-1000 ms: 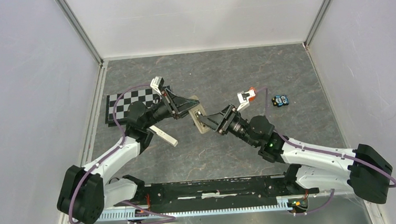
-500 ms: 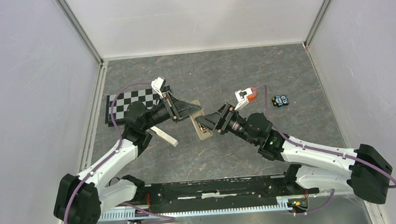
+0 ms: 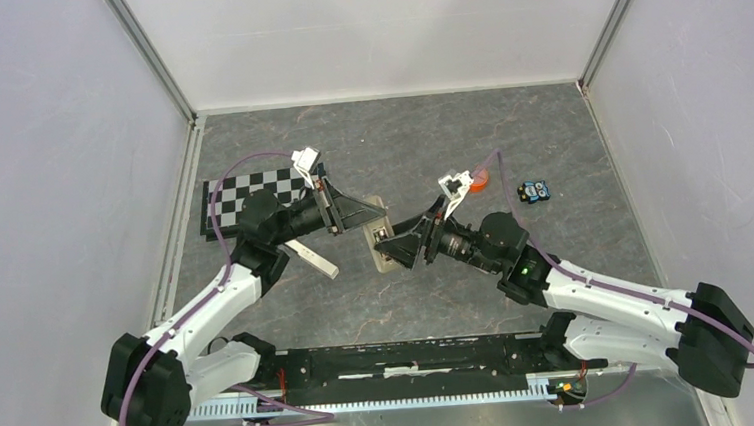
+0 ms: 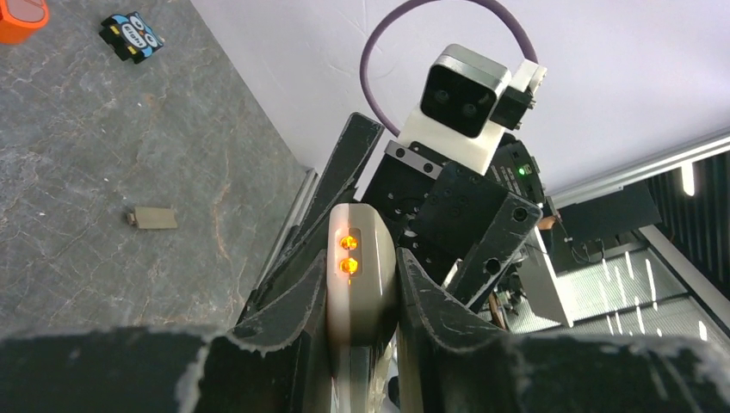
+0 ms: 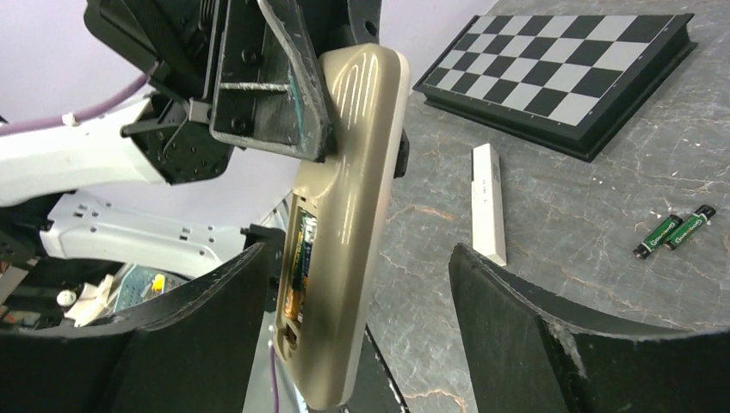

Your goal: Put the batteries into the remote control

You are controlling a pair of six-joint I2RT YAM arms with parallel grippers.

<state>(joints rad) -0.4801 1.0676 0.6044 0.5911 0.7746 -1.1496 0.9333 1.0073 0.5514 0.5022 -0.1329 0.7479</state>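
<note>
My left gripper is shut on the upper end of the tan-grey remote control and holds it above the table. In the left wrist view the remote is clamped between my fingers, two orange lights glowing on its end. My right gripper is open, with one finger on each side of the remote's lower end, not touching it. The open battery recess faces up and shows a gold-ended cell inside. Two dark batteries with green markings lie on the table near the checkerboard.
A checkerboard lies at the back left. A slim white bar lies beside it. A small tan cover lies on the table. An orange object and a blue-black toy sit at the right.
My right gripper has opened wider, and its open fingers now straddle the remote's lower end. My left gripper still holds the remote, shifted slightly.
</note>
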